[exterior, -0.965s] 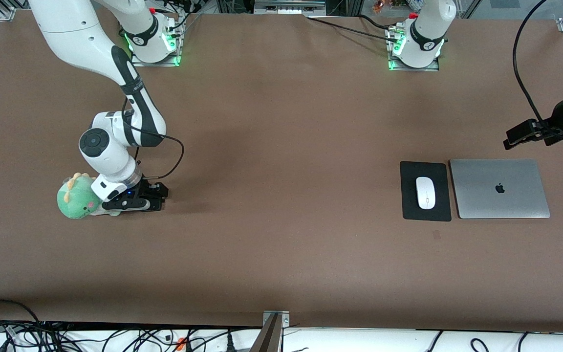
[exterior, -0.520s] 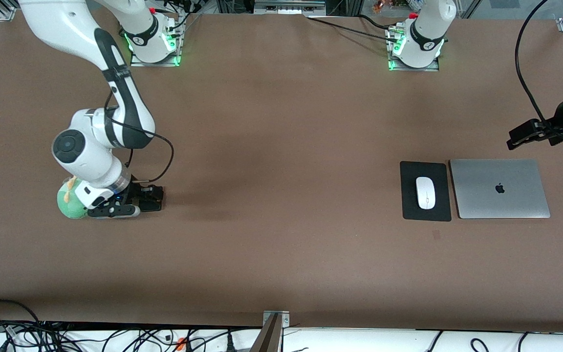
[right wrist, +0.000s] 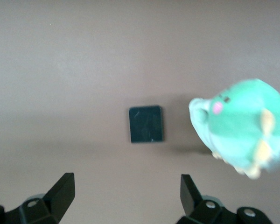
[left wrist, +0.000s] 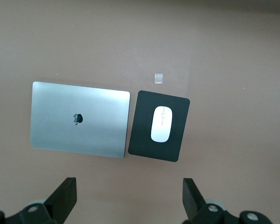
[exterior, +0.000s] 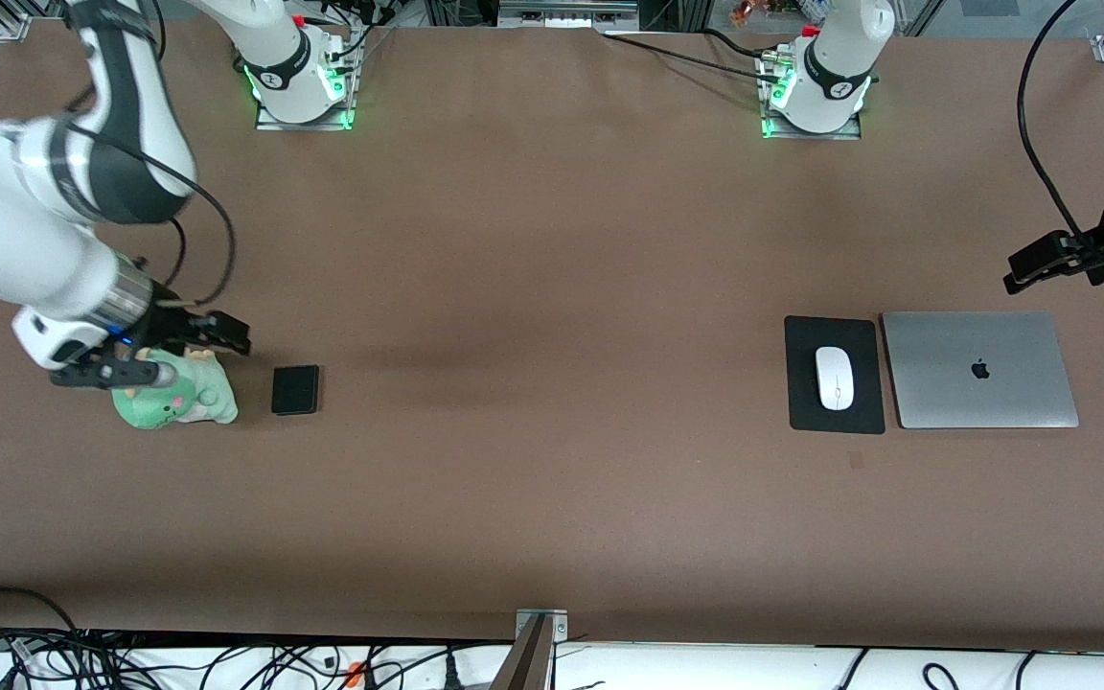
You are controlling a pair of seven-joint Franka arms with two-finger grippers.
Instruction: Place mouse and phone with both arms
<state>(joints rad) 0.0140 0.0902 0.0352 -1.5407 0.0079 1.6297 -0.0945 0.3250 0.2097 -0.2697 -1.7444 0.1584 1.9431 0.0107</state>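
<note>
Lifting away: the right gripper (exterior: 154, 356) has risen from the table since a second ago and now hangs over the green plush toy (exterior: 173, 398) at the right arm's end of the table.
Right jaws: spread wide with nothing between them; both black fingers (right wrist: 60, 189) show apart in the right wrist view.
Phone: the phone (exterior: 295, 389), a small black slab, lies flat on the brown table (exterior: 552, 498) just beside the plush toy, on the toy's side toward the left arm's end; a second ago the gripper covered this spot, and now the slab lies in plain sight, untouched.
Plush toy: earlier half hidden under the right wrist, now mostly in view, its pink cheek (right wrist: 218, 108) showing in the right wrist view.
Left gripper: the left gripper (exterior: 1041, 264) hangs in the air at the left arm's end, over the table beside the laptop's edge farther from the front camera; it has shifted only a little toward that end since a second ago.
Left jaws: open wide, holding nothing.
Mouse: the white mouse (exterior: 835, 378) rests in the middle of the black mouse pad (exterior: 834, 335), unmoved since the earlier frame.
Laptop: the closed silver laptop (exterior: 979, 370) lies just beside the pad, toward the left arm's end, also unmoved.
Spacing: phone and mouse lie well apart, near opposite ends of the table.
</note>
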